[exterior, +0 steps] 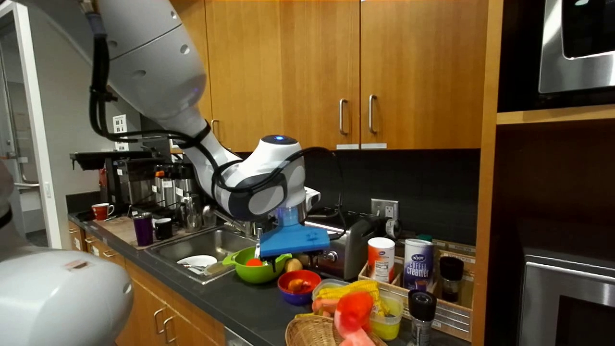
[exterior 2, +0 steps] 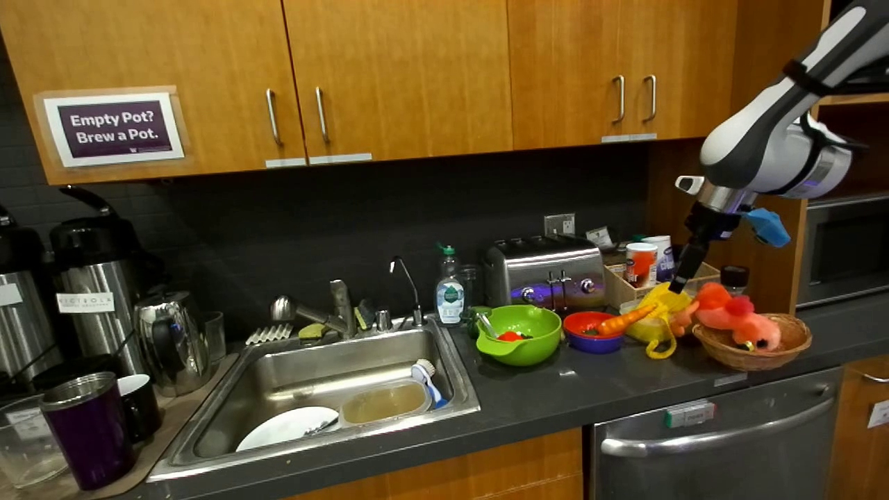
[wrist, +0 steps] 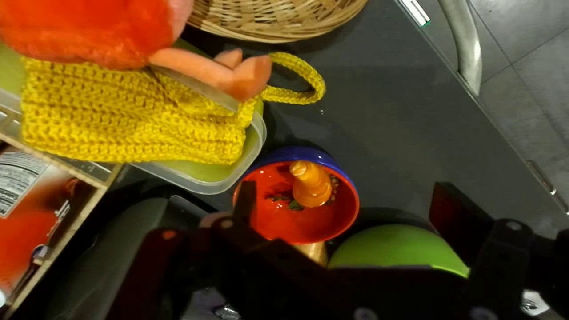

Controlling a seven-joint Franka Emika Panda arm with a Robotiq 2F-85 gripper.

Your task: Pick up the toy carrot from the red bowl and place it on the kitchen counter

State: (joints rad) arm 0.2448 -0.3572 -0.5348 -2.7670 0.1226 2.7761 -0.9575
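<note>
The orange toy carrot [exterior: 297,285] leans in the red bowl, its tip over the rim; it also shows in an exterior view [exterior 2: 625,321] and the wrist view [wrist: 310,184]. The bowl, red inside and blue outside, stands on the dark counter in both exterior views [exterior: 298,300] [exterior 2: 596,344] and the wrist view [wrist: 289,224]. My gripper [wrist: 344,190] is open and empty, fingers wide apart, above the counter items. In an exterior view [exterior 2: 679,285] its fingertips appear over the yellow knitted item. The dark counter [wrist: 386,133] shows beside the bowl.
A green bowl [exterior 2: 521,351] stands beside the red bowl, with the sink [exterior 2: 465,403] beyond. A plastic tub with a yellow knitted item [wrist: 133,124], a wicker basket [exterior 2: 736,357] with a plush toy [exterior 2: 736,316], and a toaster [exterior 2: 549,271] are close by.
</note>
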